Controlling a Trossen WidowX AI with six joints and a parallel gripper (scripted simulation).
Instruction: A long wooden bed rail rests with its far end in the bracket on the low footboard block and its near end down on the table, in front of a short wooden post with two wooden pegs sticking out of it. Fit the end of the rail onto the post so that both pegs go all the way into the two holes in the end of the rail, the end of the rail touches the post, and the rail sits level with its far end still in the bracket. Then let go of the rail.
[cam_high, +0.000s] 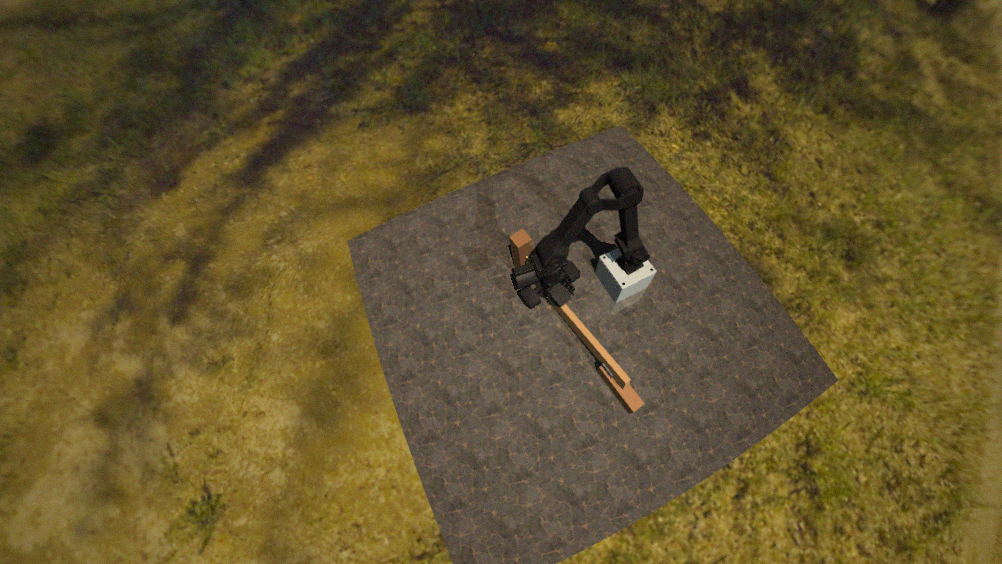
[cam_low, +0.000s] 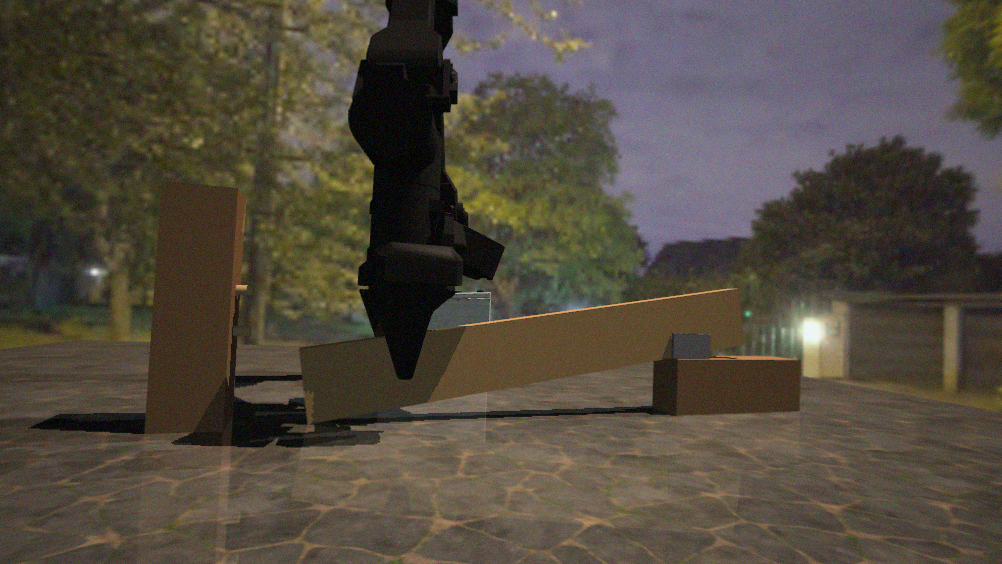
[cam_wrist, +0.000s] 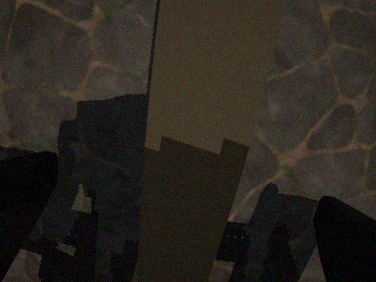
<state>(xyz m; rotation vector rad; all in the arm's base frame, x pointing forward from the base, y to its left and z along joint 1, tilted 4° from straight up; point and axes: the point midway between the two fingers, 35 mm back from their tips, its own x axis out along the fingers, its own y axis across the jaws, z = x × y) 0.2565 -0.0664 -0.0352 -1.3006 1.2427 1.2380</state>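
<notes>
Stone-paved bench (cam_low: 631, 490) under dusk sky: bed rail (cam_low: 560, 343) slopes from the footboard bracket (cam_low: 690, 345) at 3 o'clock down toward the post (cam_low: 192, 308) at 9, hand (cam_low: 403, 367) spread wide astride its low end, gripping nothing.

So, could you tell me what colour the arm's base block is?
Pale grey base block, clearest in the top view.

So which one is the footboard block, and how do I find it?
Find the long slanted rail crossing the stone-patterned table, and follow it away from the tall upright post to its raised end. The low brown footboard block lies under that end. Unlike the post, it is squat and carries a small grey bracket on top.
</notes>
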